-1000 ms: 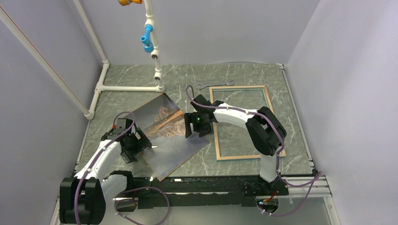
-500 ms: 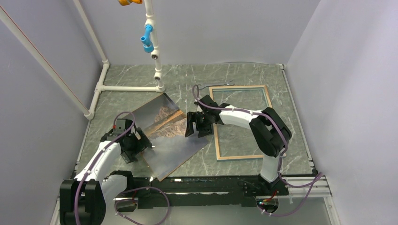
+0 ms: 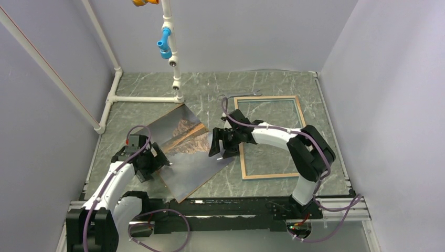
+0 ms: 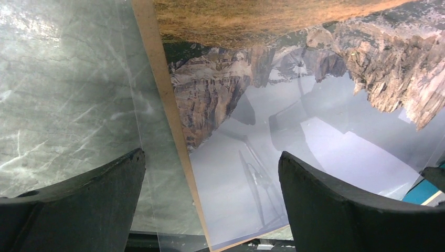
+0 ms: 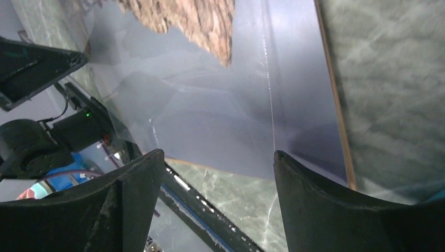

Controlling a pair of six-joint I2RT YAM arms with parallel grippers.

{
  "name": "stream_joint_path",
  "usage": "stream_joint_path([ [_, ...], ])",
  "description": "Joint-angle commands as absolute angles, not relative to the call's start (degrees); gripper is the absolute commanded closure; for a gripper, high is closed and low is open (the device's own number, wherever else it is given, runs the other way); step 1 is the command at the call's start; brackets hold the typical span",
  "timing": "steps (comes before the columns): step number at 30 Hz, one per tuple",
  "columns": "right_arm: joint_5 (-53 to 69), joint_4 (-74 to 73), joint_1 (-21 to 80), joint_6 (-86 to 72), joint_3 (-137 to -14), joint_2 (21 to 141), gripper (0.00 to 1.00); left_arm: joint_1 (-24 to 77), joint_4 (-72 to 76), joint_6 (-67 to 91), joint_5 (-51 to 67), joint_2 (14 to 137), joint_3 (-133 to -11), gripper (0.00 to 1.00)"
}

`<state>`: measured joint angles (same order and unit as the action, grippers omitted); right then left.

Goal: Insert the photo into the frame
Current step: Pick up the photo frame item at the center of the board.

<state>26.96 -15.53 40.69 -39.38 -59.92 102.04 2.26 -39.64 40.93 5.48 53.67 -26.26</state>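
Over the last second the right arm has swung its elbow out to the right and drawn its gripper (image 3: 221, 147) a little toward the near edge of the bench (image 3: 262, 84); the left arm has hardly stirred.

From where I stand, the photo (image 3: 191, 152) lies face up on the left half of the bench, turned cornerwise, mountain toward the far side and grey sky toward the arms. It rests on a brown board (image 3: 204, 182), whose edge shows as a thin strip along the near side. The frame (image 3: 273, 176) lies flat to the right, tan back upward, with bare marble showing through it. Photo and frame sit just beside each other, and I cannot tell whether they touch.

The right gripper hangs over the photo's right corner, next to the frame's left rail. Its wrist view shows the jaws (image 5: 218, 155) well apart with nothing between them, only glossy sky, the photo's edge and bare marble below.

The left gripper (image 3: 152, 161) hovers at the photo's left edge. Its jaws are spread wide too, straddling the board's edge (image 4: 167, 100) and gripping nothing.

A wrench (image 3: 241, 95) lies just beyond the frame's far rail. White pipework (image 3: 141, 98) stands at the far left.
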Motion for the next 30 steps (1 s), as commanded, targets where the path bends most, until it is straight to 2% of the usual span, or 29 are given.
stream_joint_path([
  [1, 34.0, -13.4, 42.7, -43.0, -58.6, 96.1, 0.23, 2.7, -33.4, 42.8, 15.0, 51.7, -25.5, 0.04],
  [9, 33.7, -12.8, 42.7, -45.2, -51.9, 89.2, 0.23, 4.4, -32.0, 44.4, 17.9, 49.7, -25.1, 0.06],
  [15, 30.3, -16.6, 42.7, -44.5, -47.4, 82.1, 0.23, 12.6, -30.4, 47.9, 15.2, 52.1, -29.0, 0.06],
  [23, 24.3, -24.3, 42.7, -43.0, -45.7, 72.5, 0.22, 25.7, -26.4, 50.8, 12.6, 63.4, -36.1, 0.06],
  [30, 12.6, -34.1, 42.4, -41.9, -44.5, 66.1, 0.21, 32.7, -27.7, 50.8, 9.8, 74.2, -43.0, 0.06],
])
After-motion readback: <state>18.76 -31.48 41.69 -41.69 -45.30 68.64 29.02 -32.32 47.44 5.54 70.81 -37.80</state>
